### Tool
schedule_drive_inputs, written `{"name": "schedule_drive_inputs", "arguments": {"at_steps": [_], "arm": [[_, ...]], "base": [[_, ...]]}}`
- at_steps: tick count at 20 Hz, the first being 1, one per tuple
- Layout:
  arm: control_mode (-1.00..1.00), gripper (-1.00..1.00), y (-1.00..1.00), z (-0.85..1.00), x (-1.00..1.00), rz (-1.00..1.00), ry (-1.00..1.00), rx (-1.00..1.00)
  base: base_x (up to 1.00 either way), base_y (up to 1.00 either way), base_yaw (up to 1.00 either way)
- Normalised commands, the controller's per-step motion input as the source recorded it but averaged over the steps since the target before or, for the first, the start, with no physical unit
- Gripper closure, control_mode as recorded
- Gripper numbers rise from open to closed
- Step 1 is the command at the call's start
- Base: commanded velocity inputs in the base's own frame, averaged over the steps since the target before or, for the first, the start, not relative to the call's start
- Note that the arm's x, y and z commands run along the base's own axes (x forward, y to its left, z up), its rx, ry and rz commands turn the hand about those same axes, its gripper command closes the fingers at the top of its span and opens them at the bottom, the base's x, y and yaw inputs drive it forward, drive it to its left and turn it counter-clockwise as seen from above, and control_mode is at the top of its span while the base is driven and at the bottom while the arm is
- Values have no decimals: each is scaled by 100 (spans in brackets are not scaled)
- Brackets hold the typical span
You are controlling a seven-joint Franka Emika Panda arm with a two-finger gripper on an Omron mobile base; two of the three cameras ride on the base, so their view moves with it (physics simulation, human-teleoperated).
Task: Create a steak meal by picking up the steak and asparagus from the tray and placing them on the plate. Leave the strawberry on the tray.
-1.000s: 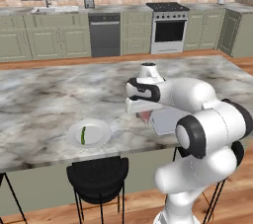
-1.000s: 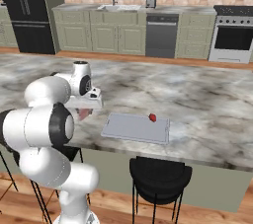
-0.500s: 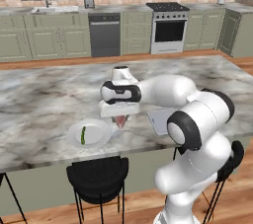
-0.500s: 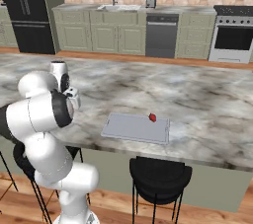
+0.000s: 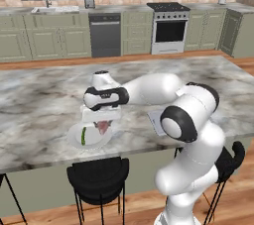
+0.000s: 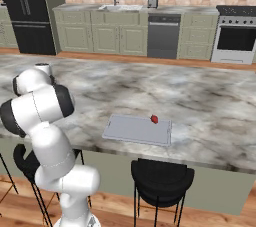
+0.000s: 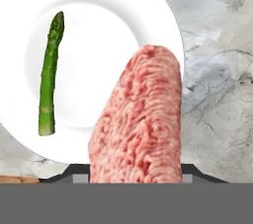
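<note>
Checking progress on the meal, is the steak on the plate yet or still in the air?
In the air: the steak hangs from the claw over the plate, beside the asparagus lying there.

- The round white plate [image 7: 148, 16] is occupied on one side by the thin green asparagus [image 7: 49, 75]; its centre is left bare.
- The bare area is overhung by the pinkish-red steak [image 7: 138, 119].
- The surrounding grey marble counter [image 5: 39, 105] is unobstructed.
</note>
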Motion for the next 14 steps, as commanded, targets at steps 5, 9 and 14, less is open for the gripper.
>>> {"name": "schedule_drive_inputs", "arguments": {"at_steps": [5,9,14], "arm": [[-100,100,16,-33,13,0,0,0],[-100,100,15,-34,14,0,0,0],[-100,100,16,-31,16,0,0,0]], "base": [[0,0,0],[0,0,0],[0,0,0]]}}
